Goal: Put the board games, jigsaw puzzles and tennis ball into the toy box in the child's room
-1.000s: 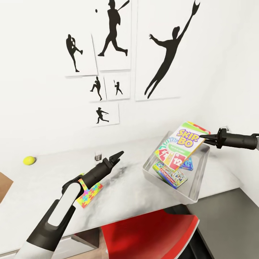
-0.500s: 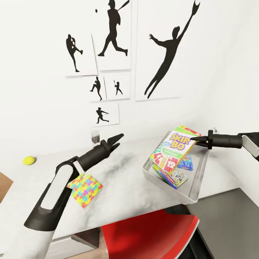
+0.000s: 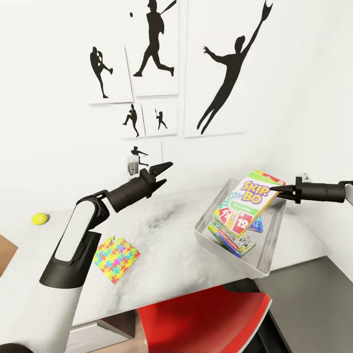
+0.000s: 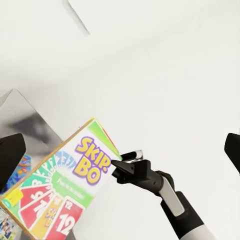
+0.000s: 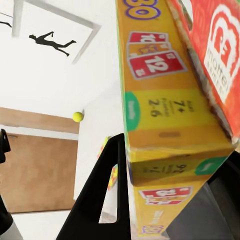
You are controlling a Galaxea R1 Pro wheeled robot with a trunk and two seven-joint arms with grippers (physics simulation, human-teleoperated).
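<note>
Above the toy box (image 3: 267,255), the right gripper (image 3: 273,188) clamps the Skip-Bo game (image 3: 246,201), long axis tilted, low end in the box. The left gripper (image 3: 166,169), fingers parted and empty, has risen off the table (image 3: 171,255).

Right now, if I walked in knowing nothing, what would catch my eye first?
Probably the bright Skip-Bo game box, pinched at its upper edge by the right gripper and tilted over the grey toy box, which already holds two smaller game boxes. Next, the black sports silhouettes on the white wall above the table. Then the colourful jigsaw puzzle lying flat near the table's front edge.
</note>
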